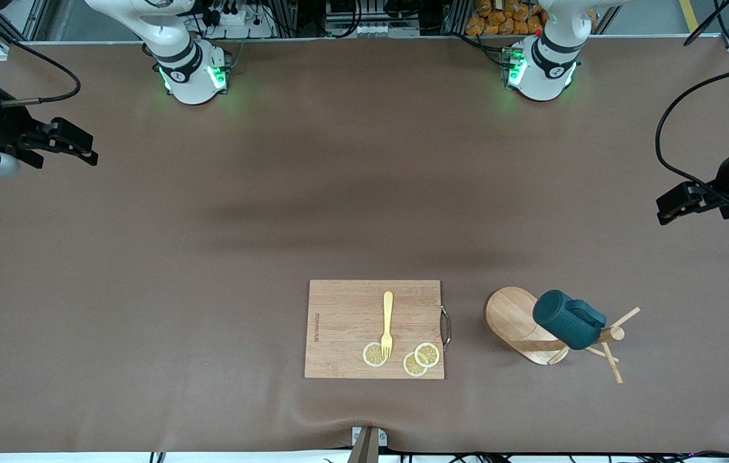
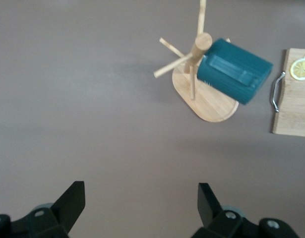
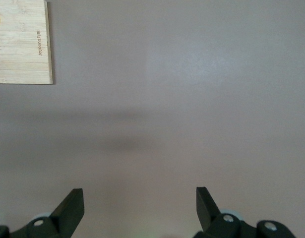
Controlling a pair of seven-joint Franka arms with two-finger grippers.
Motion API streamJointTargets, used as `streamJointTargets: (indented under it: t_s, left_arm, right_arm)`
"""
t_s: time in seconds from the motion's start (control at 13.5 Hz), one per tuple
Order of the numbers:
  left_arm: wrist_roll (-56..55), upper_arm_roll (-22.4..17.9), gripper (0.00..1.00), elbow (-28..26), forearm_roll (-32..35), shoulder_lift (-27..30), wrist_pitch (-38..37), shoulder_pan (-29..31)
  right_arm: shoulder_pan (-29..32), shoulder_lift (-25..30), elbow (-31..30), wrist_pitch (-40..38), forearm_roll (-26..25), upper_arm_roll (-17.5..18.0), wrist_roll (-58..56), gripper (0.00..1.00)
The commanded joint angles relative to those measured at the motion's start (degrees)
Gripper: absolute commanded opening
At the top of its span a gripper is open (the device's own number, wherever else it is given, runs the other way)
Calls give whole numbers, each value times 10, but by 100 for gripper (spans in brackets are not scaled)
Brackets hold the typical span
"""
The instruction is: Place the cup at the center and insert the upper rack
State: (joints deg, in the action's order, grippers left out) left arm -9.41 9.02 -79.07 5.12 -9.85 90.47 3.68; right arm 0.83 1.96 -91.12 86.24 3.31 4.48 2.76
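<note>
Cup on rack; two lemon-slice clusters

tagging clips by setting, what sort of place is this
Probably a robotics lab: two Franka arm bases bolted at a brown-covered table, cabling along its edge, and staged kitchen props, a cutting board and mug tree.

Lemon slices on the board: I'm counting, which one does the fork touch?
The lone slice under the fork tines; the other two overlap beside it.
</note>
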Motion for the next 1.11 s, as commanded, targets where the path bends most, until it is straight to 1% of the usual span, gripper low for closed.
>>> streamJointTargets:
  t_s: [0.0,0.22,0.3,0.59,0.74,1.04]
  left_arm:
    - [14,-73,100,-97,-28,83,22,-57]
    - [7,-74,100,-150,-29,133,28,-58]
    - [4,-74,100,-158,-29,144,26,-61]
    - [3,-73,100,-151,-41,148,8,-61]
    - [5,-71,100,-140,-41,147,-3,-61]
    - [3,-70,100,-132,-41,146,-9,-62]
  right_arm:
    - [-7,16,-13,1,9,-7,-4,100]
    - [-7,16,-13,1,9,-6,-4,100]
    - [-8,16,-13,1,9,-6,-4,100]
    - [-8,15,-13,0,9,-6,-4,100]
    - [-8,15,-13,3,9,-6,-3,100]
    - [-7,12,-12,8,9,-6,0,100]
